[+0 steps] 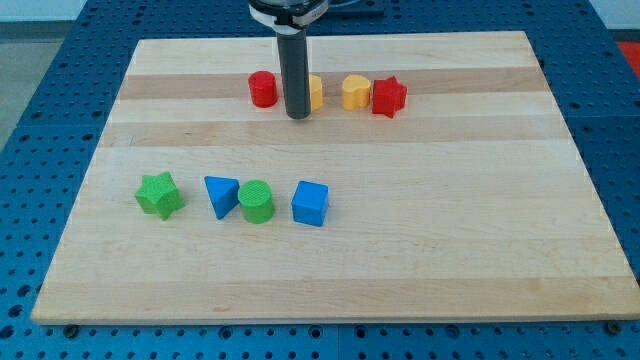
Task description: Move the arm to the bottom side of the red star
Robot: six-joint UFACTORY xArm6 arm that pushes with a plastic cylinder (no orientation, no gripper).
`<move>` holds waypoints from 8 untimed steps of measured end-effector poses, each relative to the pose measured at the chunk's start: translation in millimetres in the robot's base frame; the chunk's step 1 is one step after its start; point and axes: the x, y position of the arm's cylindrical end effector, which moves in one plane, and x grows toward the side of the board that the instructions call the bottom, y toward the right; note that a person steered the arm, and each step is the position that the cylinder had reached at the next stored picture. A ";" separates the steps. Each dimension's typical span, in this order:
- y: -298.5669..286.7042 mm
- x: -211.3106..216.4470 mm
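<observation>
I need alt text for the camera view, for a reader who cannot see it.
My tip rests on a wooden board in the top row, between a red cylinder and a partly hidden yellow block; a yellow heart and the red star follow rightward. Below: green star, blue triangle, green cylinder, blue cube.

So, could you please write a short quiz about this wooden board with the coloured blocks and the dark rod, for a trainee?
1. True or false: my tip touches the red star block.
2. Which block does the dark rod partly hide? A) blue cube block B) yellow block beside the red cylinder block C) green star block
3. Fill in: in the lower row, the green cylinder block stands between the blue triangular block and the ____.

Key: 1 false, the tip is well towards the view's left of it; 2 B; 3 blue cube block.
</observation>
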 end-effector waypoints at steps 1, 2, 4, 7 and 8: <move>-19.0 0.0; -49.5 0.0; -78.7 -1.6; -79.0 2.6; -54.7 14.9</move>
